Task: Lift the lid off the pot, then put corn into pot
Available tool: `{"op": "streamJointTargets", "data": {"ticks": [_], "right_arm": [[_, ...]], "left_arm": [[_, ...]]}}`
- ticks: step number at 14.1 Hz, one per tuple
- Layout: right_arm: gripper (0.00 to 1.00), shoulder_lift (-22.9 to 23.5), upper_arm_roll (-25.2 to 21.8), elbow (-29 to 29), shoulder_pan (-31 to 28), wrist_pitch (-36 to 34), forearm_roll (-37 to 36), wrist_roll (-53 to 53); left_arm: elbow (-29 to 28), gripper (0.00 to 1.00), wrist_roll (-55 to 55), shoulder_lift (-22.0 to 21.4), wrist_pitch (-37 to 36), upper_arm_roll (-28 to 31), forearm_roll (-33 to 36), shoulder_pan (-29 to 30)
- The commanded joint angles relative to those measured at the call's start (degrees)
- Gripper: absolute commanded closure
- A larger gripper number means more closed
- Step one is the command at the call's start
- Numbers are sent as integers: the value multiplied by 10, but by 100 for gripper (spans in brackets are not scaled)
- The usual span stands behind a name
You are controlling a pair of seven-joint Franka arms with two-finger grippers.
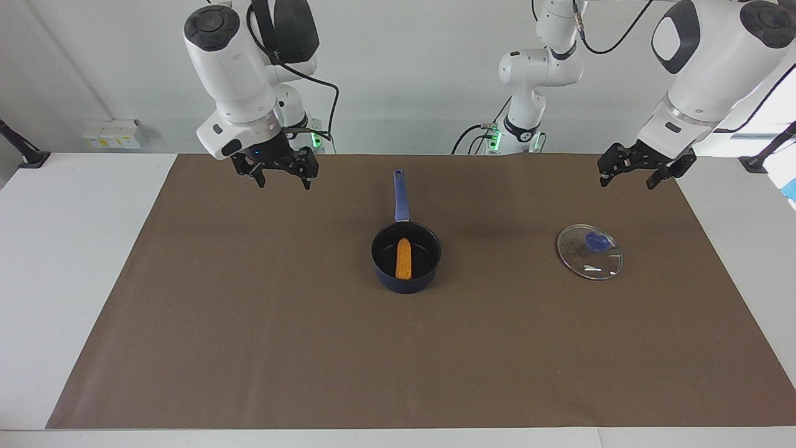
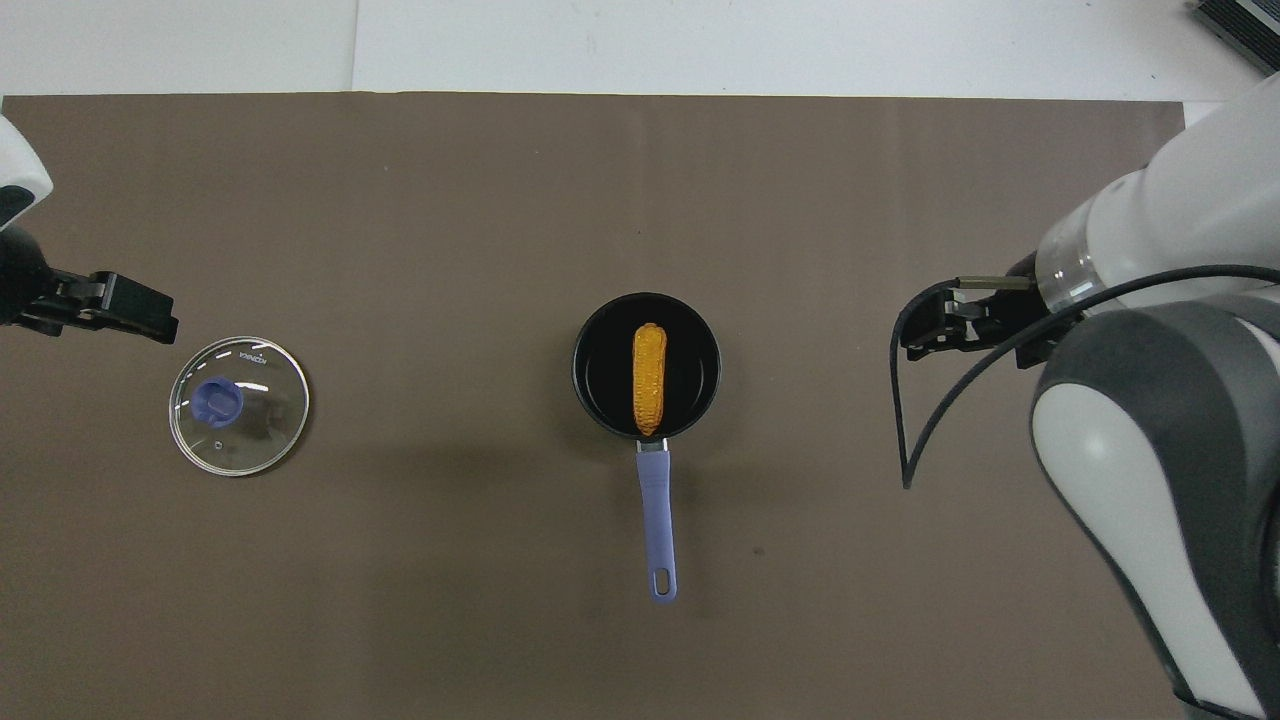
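Note:
The dark blue pot (image 1: 405, 285) stands at the middle of the brown mat, its long blue handle (image 1: 401, 196) pointing toward the robots. The orange-yellow corn (image 1: 403, 259) lies inside the pot, along the handle's line; it also shows in the overhead view (image 2: 649, 378) within the pot (image 2: 700, 350). The glass lid (image 1: 591, 255) with its blue knob lies flat on the mat toward the left arm's end, apart from the pot; the overhead view shows the lid (image 2: 250, 420) too. My left gripper (image 1: 629, 174) hangs open and empty above the mat near the lid. My right gripper (image 1: 283, 177) hangs open and empty toward the right arm's end.
The brown mat (image 1: 249, 311) covers most of the white table (image 1: 74, 249). A black cable (image 2: 905, 420) loops down from the right arm. A small white box (image 1: 112, 134) stands at the table's corner by the right arm.

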Motion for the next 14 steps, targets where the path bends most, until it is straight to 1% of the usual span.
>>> {"op": "streamJointTargets", "data": {"ticks": [1,4,7,9,11,14], "right_arm": [[0,-37,7,-36,-28,-14,3,-18],[0,-48,7,-43,-55,-30,3,-38],[0,-77,7,-89,-103,-27,3,-89],[0,-82,6,-97,-124,-29,3,-100],[0,-81,6,-93,-148,-24,2,-123],[0,-64,6,-37,-150,-22,-16,-115]], "left_arm": [[3,0,5,-5,-16,-1,-13,0],[14,0,6,-7,-29,-4,-12,1],[14,0,7,-8,-27,-2,-12,2],[14,0,7,-8,-29,1,-12,2],[14,0,7,-8,-35,3,-11,2],[14,0,7,-8,-41,0,-12,2]]}}
